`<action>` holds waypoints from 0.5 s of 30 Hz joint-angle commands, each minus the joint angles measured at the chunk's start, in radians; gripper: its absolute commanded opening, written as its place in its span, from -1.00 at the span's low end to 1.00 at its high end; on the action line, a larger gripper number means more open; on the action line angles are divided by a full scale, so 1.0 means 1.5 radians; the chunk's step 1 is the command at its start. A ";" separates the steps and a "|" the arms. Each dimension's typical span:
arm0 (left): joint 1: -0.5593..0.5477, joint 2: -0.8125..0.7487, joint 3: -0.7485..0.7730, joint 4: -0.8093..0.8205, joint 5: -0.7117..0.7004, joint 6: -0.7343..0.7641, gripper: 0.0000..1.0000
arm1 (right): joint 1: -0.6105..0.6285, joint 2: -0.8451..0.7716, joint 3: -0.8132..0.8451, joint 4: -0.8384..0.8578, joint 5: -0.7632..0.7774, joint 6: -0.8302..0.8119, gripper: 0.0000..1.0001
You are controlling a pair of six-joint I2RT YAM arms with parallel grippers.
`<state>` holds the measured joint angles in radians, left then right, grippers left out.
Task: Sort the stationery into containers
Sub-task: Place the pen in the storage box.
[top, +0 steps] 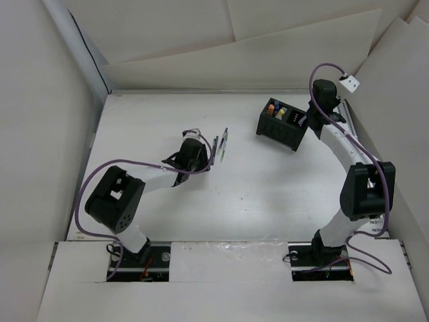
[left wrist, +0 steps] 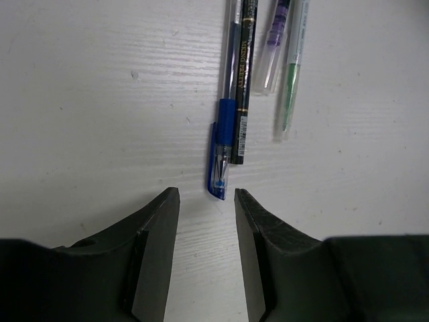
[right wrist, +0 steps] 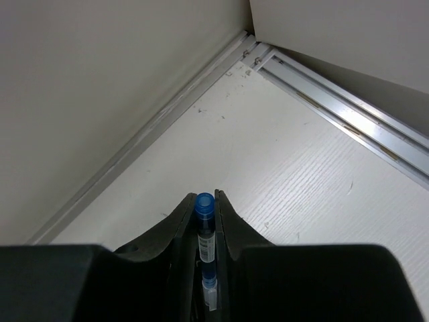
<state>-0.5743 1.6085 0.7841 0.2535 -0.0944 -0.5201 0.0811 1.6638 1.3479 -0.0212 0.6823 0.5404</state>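
Since the blue pen lies flat on the worktop with a dark pen touching its side, the capped end, which juts free, looks the best place to take hold. It should be light, stiff and smooth, so apt to roll or slip under a loose pinch. The left tool stands partly open and empty, its jaws just short of that cap. The right tool is clamped on a blue-capped pen, just beside the black box.
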 commanded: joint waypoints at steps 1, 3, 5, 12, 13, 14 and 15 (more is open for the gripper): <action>0.001 -0.001 0.025 -0.005 0.000 0.012 -0.29 | 0.007 -0.002 -0.012 0.014 -0.015 0.016 -0.59; 0.001 -0.001 0.025 -0.005 0.000 0.012 -0.32 | 0.013 -0.019 -0.020 0.014 -0.030 0.024 -0.30; 0.001 -0.001 0.025 -0.005 -0.007 0.018 -0.32 | 0.013 -0.033 -0.026 0.014 -0.046 0.030 0.15; -0.006 0.031 0.039 -0.005 0.007 0.025 -0.37 | 0.035 -0.111 -0.056 0.014 -0.069 0.030 0.32; -0.012 0.037 0.048 -0.011 -0.002 0.025 -0.40 | 0.035 -0.128 -0.065 0.014 -0.069 0.030 0.32; -0.020 0.043 0.048 -0.012 -0.010 0.025 -0.40 | 0.042 -0.136 -0.074 0.014 -0.078 0.030 0.32; -0.020 0.043 0.056 -0.012 -0.023 0.025 -0.40 | 0.042 -0.144 -0.080 0.014 -0.079 0.036 0.32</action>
<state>-0.5865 1.6703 0.8223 0.2379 -0.0933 -0.4976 0.1268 1.5131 1.2488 -0.0338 0.5896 0.5800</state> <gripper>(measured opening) 0.304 0.656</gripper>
